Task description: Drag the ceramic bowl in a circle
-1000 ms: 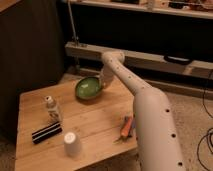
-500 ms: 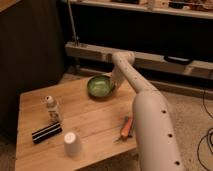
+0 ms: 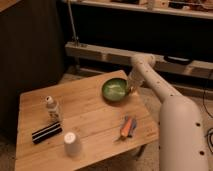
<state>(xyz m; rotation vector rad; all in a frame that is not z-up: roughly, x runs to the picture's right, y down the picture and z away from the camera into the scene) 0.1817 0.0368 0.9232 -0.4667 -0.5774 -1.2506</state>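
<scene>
Since a moment ago the green bowl (image 3: 115, 91) has slid right along the wooden table's (image 3: 90, 115) back edge, now near the far right corner. Gripper (image 3: 131, 89) sits at the bowl's right rim; can't tell how wide it's open, but it's likely gripping the rim.

End effector (image 3: 131, 90) at ceramic bowl (image 3: 115, 90) rim, table (image 3: 90, 120) back-right corner.
</scene>
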